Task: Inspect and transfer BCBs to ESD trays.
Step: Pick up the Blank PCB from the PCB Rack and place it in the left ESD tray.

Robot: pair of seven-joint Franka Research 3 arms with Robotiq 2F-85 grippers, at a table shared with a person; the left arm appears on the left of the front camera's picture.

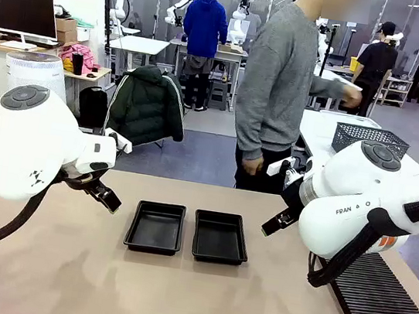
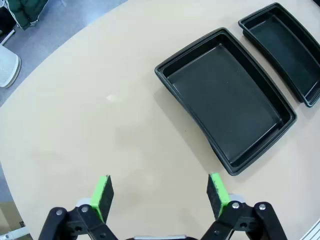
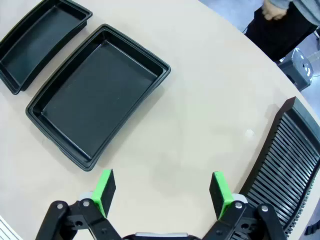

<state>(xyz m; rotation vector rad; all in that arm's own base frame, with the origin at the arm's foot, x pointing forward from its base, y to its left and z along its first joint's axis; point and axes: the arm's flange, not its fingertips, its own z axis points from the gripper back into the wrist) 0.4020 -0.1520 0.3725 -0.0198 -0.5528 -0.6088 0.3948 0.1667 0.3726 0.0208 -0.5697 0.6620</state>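
Note:
Two black ESD trays sit side by side mid-table, both with nothing in them: the left tray (image 1: 155,227) (image 2: 225,98) (image 3: 40,42) and the right tray (image 1: 220,237) (image 3: 97,92) (image 2: 285,47). My left gripper (image 1: 108,199) (image 2: 160,196) hovers open over bare tabletop just left of the left tray. Right of the right tray, my right gripper (image 1: 274,225) (image 3: 162,192) hangs open above the table, nothing between its green pads. The BCBs are out of view.
A long black ribbed rack (image 1: 381,294) (image 3: 285,165) lies at the table's right. A person in a grey sweater (image 1: 278,88) stands at the far edge, one hand (image 1: 251,165) hanging by the side. A mesh basket (image 1: 370,139) sits on a white table behind.

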